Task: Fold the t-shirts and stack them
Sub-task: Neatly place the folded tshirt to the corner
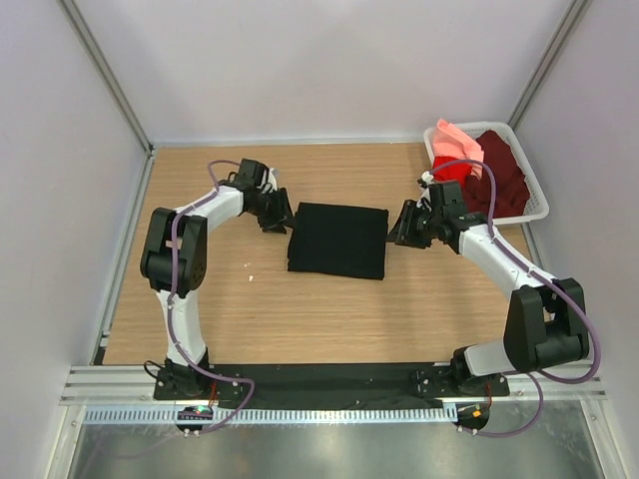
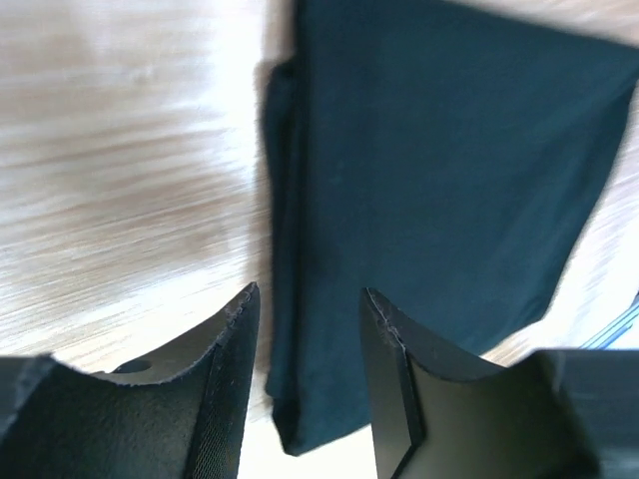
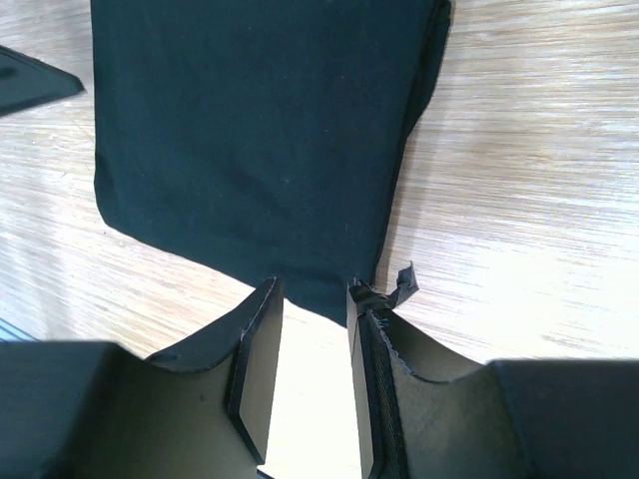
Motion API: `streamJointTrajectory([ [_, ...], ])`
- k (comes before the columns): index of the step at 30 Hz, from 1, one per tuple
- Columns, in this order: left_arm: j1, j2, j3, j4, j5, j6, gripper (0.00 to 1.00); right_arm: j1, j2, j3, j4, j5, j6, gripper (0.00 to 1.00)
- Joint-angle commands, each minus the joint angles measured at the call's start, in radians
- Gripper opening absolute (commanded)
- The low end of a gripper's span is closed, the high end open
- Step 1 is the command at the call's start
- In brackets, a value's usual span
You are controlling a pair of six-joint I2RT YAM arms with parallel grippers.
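Closest to the left wrist camera, the left gripper point(image 2: 305, 299) stands with its jaws parted and nothing between them, tips just beside the black shirt's point(image 2: 439, 170) folded edge, where I can see several layers stacked along the side. From the opposite side, the right wrist view shows the right gripper point(image 3: 312, 291) with a narrower gap and the table point(image 3: 519, 150) showing through it. The cloth's corner ends right at its tips, not pinched, and a frayed scrap point(image 3: 404, 281) sticks up beside one finger. Only the overhead view gives me the rest: the shirt is a neat matte rectangle in the middle of the wood-grain table, with both arms bent at the elbow and reaching inward, one at each short side. It also shows a white lattice basket point(image 1: 537, 208) in the far right corner, holding a salmon-pink shirt point(image 1: 454, 135), a red one point(image 1: 449, 168) and a maroon one point(image 1: 502, 172), all crumpled.
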Motion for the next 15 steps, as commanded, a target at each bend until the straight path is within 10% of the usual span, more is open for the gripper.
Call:
streamJointTrajectory([
  [1, -0.007, 0.024, 0.013, -0.044, 0.030, 0.037, 0.45, 0.004, -0.043, 0.025, -0.004, 0.010, -0.012, 0.39],
  [9, -0.044, 0.067, 0.003, -0.032, 0.027, 0.054, 0.45, 0.002, -0.054, 0.029, -0.005, 0.012, -0.012, 0.39],
  [15, -0.049, 0.087, 0.023, -0.044, -0.056, 0.031, 0.07, 0.004, -0.068, 0.021, -0.013, 0.013, -0.013, 0.39],
])
